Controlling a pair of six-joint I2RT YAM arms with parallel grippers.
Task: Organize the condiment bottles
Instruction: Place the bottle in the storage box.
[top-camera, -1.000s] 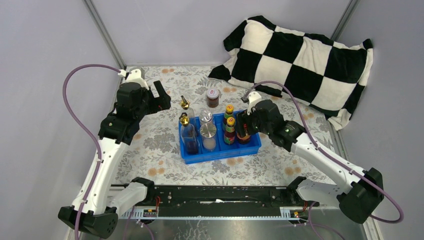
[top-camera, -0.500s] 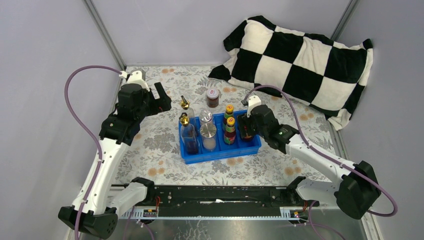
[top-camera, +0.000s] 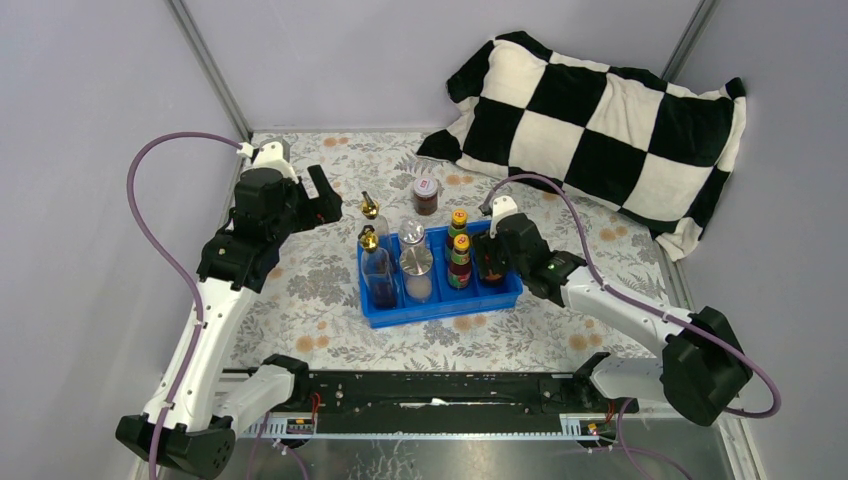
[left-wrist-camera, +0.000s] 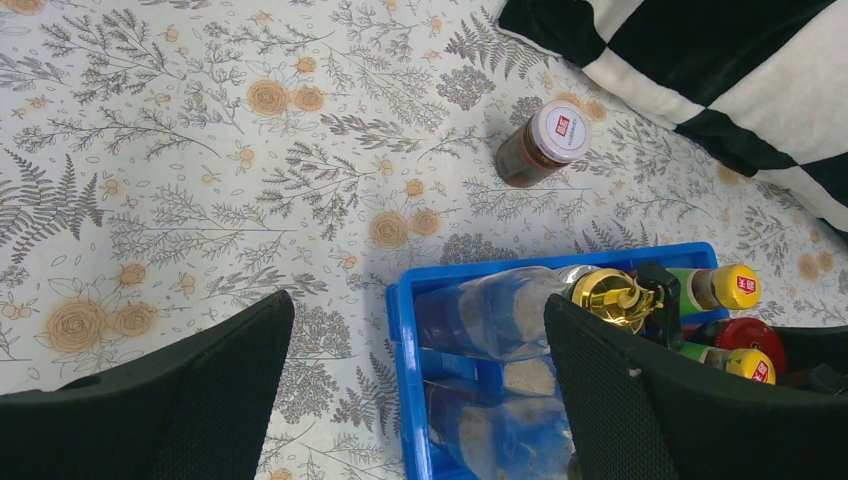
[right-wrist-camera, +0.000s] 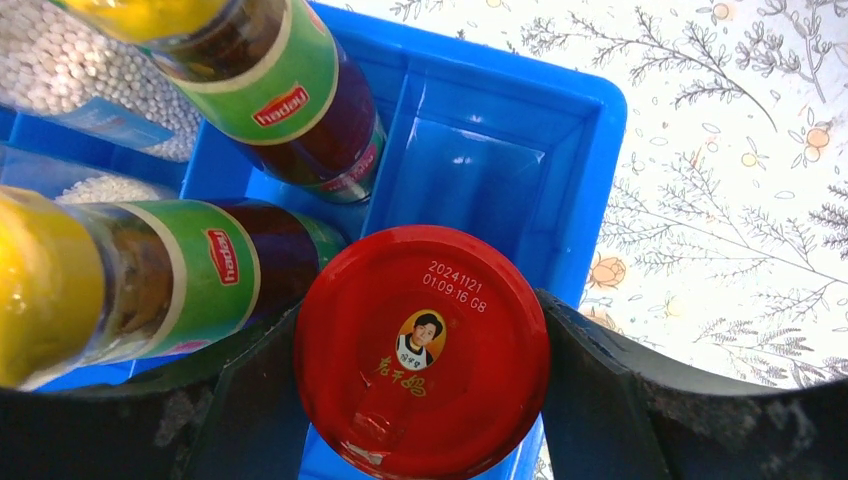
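The right gripper (right-wrist-camera: 418, 335) is clenched on the round red lid of a glass jar (right-wrist-camera: 440, 300), holding it in a compartment at the right end of the blue divided plastic tray (right-wrist-camera: 590, 110), just right of two dark yellow-capped sauce bottles (right-wrist-camera: 300, 100). The step looks like seating this jar, so next the fingers should release and lift straight up, clear of the neighbours. The left gripper (left-wrist-camera: 420, 390) hangs wide open and empty far-left of the tray, near a brown pale-lidded jar (left-wrist-camera: 540, 145) on the floral cloth.
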